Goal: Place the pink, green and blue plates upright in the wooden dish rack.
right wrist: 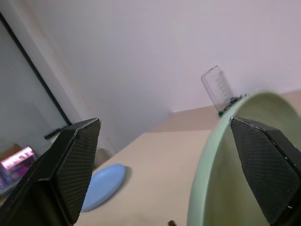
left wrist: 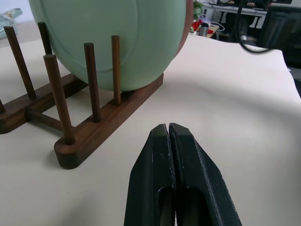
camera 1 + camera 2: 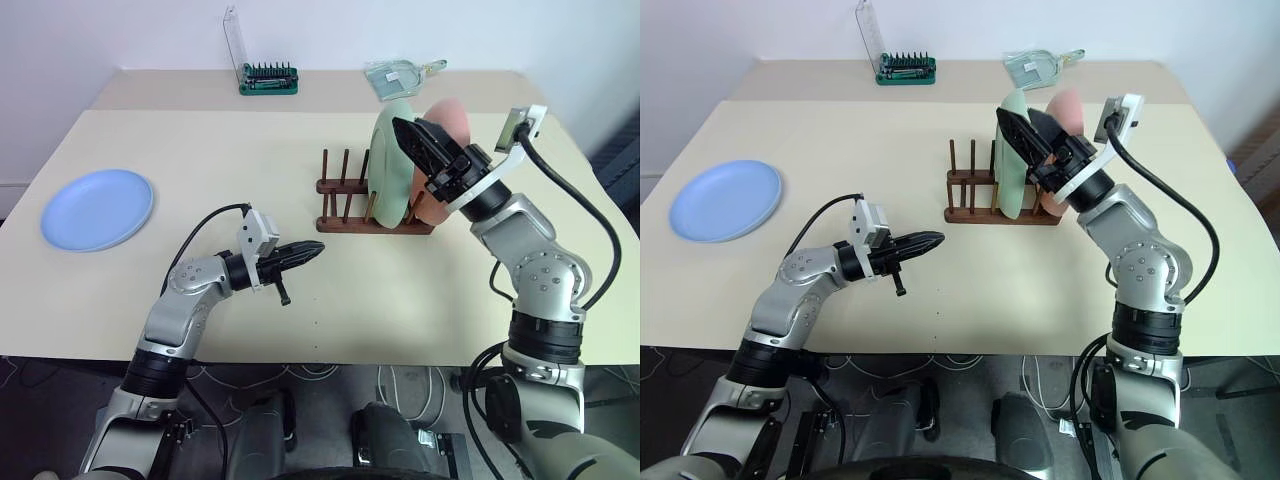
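Left end effector [image 3: 312, 250] closed empty, right end effector [image 3: 1025, 128] wide; wooden dish rack [image 3: 345, 205] holds green plate [image 3: 390, 165], pink plate [image 3: 447, 120].

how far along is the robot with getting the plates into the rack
Done: the pink plate and pale green plate stand upright in the dark brown wooden dish rack. In hand: nothing; the right claw is open at the green plate's rim, the left claw shut. Left: the round blue plate lies flat on the cream table.

Pink plate [image 3: 449, 112] mostly behind green plate [image 3: 392, 160]
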{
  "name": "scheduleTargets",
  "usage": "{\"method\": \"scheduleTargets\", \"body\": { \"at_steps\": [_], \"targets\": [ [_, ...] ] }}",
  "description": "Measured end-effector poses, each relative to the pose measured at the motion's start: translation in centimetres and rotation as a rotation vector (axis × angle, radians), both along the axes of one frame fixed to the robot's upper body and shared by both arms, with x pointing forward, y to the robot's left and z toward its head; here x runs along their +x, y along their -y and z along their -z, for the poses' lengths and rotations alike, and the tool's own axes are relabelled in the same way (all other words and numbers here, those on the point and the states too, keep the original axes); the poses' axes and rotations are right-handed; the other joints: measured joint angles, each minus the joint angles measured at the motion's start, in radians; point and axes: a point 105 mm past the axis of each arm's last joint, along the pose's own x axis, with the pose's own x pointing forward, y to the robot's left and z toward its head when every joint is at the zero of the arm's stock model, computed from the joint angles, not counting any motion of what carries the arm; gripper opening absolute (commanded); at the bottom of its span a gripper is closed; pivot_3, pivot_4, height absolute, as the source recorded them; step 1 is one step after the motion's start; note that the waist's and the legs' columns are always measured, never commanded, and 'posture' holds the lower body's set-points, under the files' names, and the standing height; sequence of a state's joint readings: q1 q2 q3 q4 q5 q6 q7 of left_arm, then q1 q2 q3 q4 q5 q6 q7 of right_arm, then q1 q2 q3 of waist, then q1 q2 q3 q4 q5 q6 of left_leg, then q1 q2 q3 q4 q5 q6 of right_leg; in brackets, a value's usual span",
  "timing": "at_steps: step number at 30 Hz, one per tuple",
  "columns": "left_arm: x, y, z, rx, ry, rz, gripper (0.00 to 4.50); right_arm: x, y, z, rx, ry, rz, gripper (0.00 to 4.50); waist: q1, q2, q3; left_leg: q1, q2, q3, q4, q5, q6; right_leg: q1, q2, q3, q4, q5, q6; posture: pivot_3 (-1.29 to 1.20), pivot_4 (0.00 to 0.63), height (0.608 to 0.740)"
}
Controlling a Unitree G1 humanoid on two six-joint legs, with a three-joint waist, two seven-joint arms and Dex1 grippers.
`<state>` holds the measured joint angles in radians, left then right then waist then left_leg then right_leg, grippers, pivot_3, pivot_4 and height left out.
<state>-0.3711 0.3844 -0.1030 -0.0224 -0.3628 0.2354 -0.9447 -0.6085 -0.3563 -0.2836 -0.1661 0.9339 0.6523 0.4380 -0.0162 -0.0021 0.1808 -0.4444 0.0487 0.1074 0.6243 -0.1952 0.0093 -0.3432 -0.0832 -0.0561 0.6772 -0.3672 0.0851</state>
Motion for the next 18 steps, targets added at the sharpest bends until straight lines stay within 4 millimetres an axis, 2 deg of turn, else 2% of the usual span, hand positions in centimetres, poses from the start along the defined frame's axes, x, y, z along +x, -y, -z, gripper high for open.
{"method": "scheduleTargets", "body": {
  "at_steps": [6,10,13,15,16,18],
  "targets": [
    [0.0,0.0,0.0,0.000,0.001,-0.003,0.01,-0.5,0.1,-1.3,-0.158,0.101,0.051,4.47,0.001,0.000,0.000,0.000,0.000,0.000,0.000,0.000,0.000,0.000,0.000,0.000,0.000,0.000,0.000,0.00,0.150,0.732],
    [0.3,-0.4,-0.3,-0.016,0.004,-0.029,0.01,-0.9,0.4,-2.0,-0.379,0.221,0.121,4.47,0.002,0.000,0.000,-0.001,0.000,0.000,-0.001,0.000,0.000,-0.001,0.000,0.000,0.000,0.000,0.000,0.00,0.150,0.732],
    [1.7,-2.2,-1.3,-0.067,0.017,-0.162,0.84,-2.1,-1.4,-2.2,-0.626,0.373,0.108,4.50,-0.003,0.000,0.000,0.000,0.000,0.001,-0.002,0.001,-0.001,-0.002,0.000,0.001,0.000,0.000,0.000,0.00,0.150,0.732],
    [3.3,-4.3,-2.4,-0.117,0.029,-0.310,1.72,-2.6,-3.0,-1.4,-0.745,0.441,0.071,4.50,-0.005,-0.001,0.000,0.000,0.001,0.000,-0.002,0.001,-0.002,-0.002,0.001,0.001,0.000,0.000,0.000,0.00,0.150,0.732],
    [3.9,-5.7,-3.1,-0.154,0.040,-0.389,2.33,-2.8,-3.8,-0.7,-0.786,0.459,0.049,4.50,-0.006,-0.001,0.000,0.000,0.001,0.000,-0.002,0.001,-0.002,-0.002,0.001,0.001,0.000,0.000,0.000,0.00,0.150,0.732],
    [4.9,-9.1,-4.3,-0.215,0.063,-0.581,3.27,-2.9,-5.0,0.4,-0.846,0.482,0.017,4.50,-0.004,-0.002,0.001,0.000,0.001,0.000,-0.002,0.001,-0.002,-0.002,0.001,0.001,0.000,0.000,0.000,0.00,0.150,0.732]
  ]
}}
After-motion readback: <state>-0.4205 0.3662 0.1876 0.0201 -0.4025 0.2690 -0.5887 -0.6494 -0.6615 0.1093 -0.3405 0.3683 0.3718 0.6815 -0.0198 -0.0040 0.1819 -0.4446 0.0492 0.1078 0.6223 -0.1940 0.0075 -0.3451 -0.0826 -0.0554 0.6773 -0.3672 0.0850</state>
